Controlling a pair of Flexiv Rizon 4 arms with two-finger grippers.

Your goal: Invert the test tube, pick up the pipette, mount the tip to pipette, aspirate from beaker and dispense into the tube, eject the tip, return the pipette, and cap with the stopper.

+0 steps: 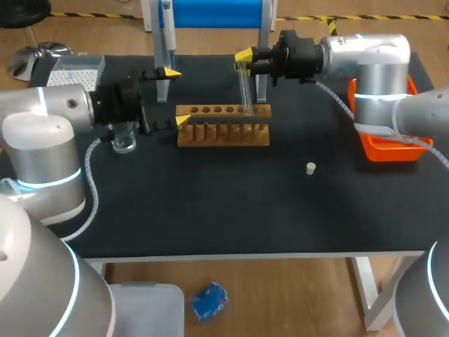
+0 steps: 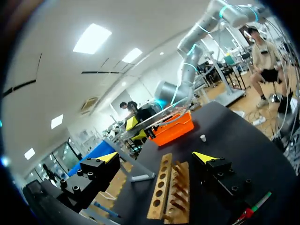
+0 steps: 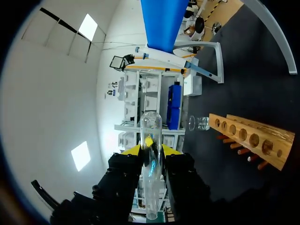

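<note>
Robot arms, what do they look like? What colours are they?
The left arm and right arm are round silver-grey tubes with glowing light-blue rings. The left gripper and right gripper are black blocks with two bright yellow pointed tips each. A grey cable trails from each.

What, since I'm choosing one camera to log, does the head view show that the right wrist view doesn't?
Only the head view: the white stopper lying by itself and the orange bin under the right arm. Only the right wrist view: both fingers of the right gripper pressed on the test tube from two sides, its rounded end pointing ahead. Both: the tube, the wooden rack and the beaker.
</note>
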